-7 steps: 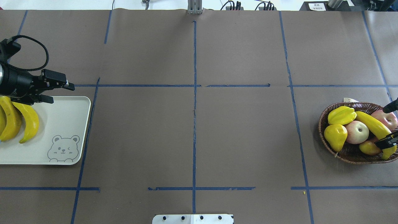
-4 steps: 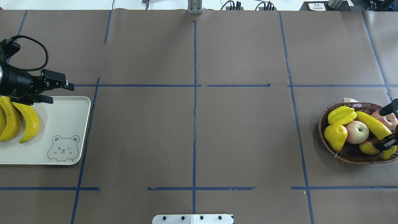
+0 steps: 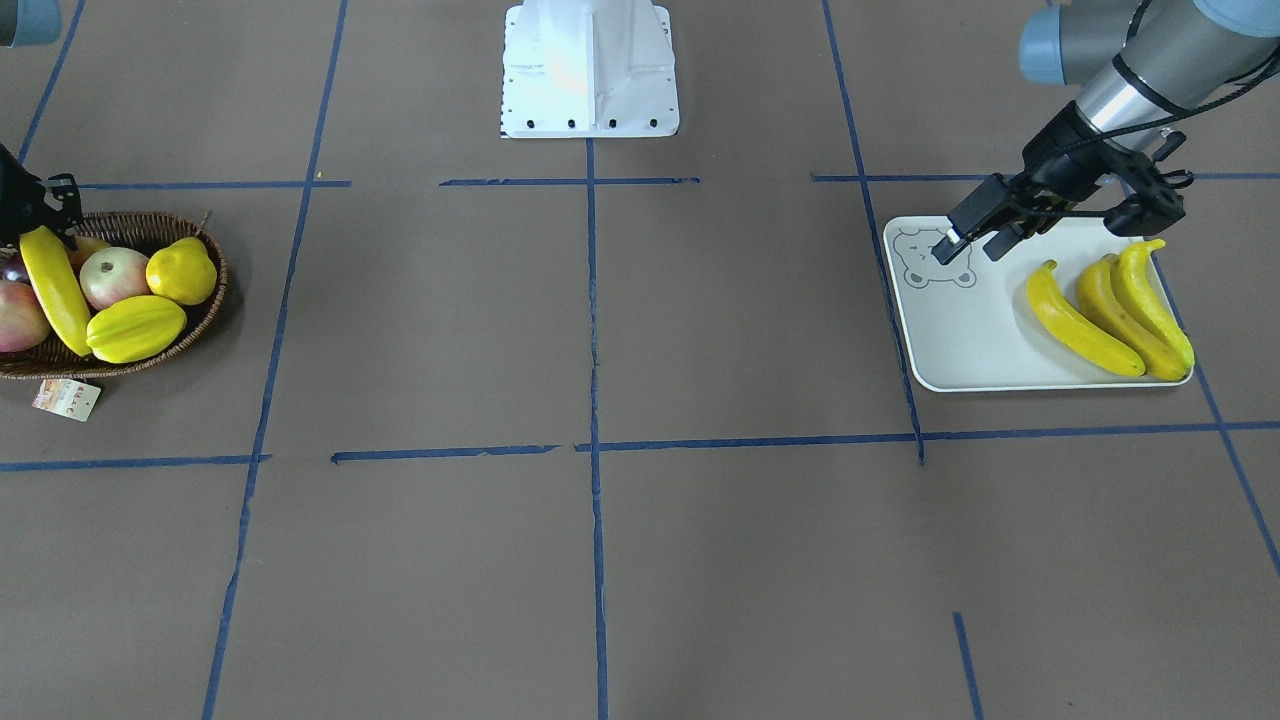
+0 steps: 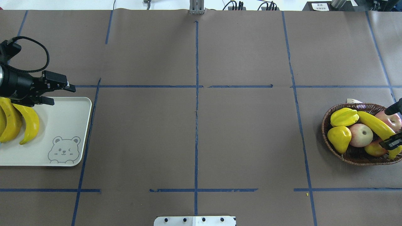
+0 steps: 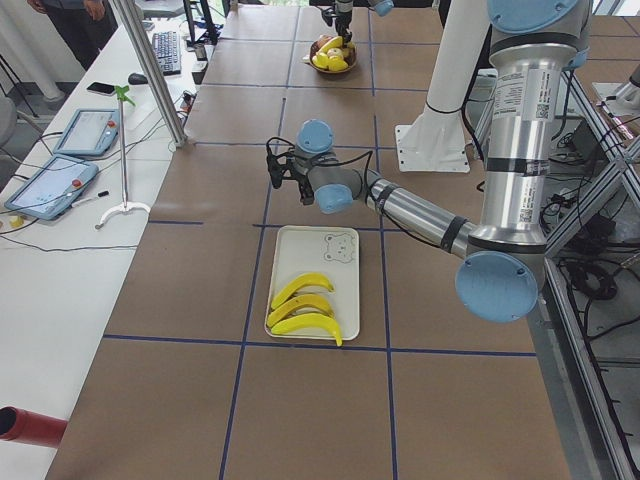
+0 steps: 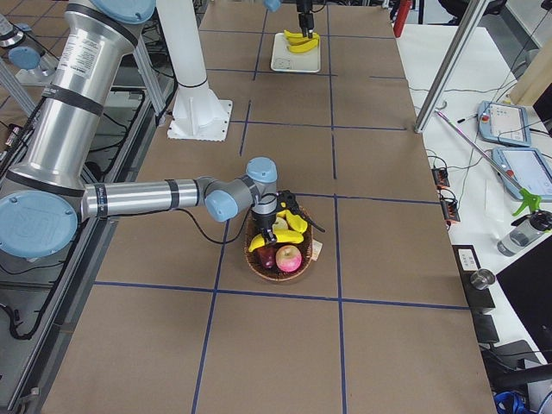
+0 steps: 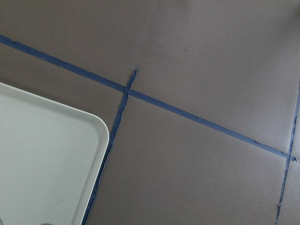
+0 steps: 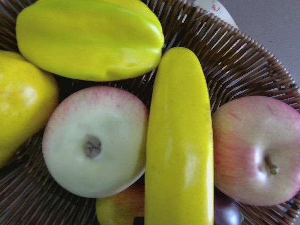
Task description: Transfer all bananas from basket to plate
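One banana [image 4: 375, 125] lies slantwise in the basket [image 4: 324, 129], on top of the other fruit; it fills the middle of the right wrist view [image 8: 180, 140]. My right gripper [image 4: 393, 126] has closed at the basket's right end, one finger on each side of that banana. Three bananas [image 3: 1080, 320] lie side by side on the plate [image 3: 960, 335]. My left gripper [image 4: 59, 93] hangs open and empty over the plate's far corner [image 7: 93, 126], beside the nearest banana [image 4: 29, 124].
The basket also holds a starfruit [image 4: 344, 116], a pear [image 4: 339, 138] and apples [image 4: 361, 135]; a paper tag [image 3: 66, 398] lies beside it. Blue tape lines cross the brown table. The robot's base [image 3: 590, 70] stands mid-table on its side.
The right gripper's fingers have shifted slightly over the basket, and the fruit there has barely stirred. The left arm has stayed almost still.
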Available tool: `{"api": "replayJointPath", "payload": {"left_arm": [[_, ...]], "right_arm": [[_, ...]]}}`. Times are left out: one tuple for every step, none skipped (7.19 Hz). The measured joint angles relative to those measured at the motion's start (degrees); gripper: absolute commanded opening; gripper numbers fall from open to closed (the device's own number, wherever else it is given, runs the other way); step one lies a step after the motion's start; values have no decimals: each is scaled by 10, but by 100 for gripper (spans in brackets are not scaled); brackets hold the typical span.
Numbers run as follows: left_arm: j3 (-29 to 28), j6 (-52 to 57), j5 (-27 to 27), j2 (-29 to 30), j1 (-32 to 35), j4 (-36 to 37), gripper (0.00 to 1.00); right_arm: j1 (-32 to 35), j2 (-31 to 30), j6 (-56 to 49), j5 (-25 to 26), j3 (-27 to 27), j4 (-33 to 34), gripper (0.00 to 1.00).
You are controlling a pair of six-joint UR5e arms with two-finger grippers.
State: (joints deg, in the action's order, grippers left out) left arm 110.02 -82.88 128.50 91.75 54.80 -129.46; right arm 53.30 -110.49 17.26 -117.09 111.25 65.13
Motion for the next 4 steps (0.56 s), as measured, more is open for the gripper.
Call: {"api": "replayJointPath", "payload": {"left_arm": [[-1,0,0,1,-2,0,100],[-1,1,0,2,-4,0,100],[-1,1,0,4,-7,0,100],[0,1,0,10,-10,0,100]], "right_arm": [[23,-2,-3,0,11,0,7],[50,-3,-4,-1,25,0,7],[70,-1,-3,-4,36,0,7],[81,10,2,-12,42,0,8]]}}
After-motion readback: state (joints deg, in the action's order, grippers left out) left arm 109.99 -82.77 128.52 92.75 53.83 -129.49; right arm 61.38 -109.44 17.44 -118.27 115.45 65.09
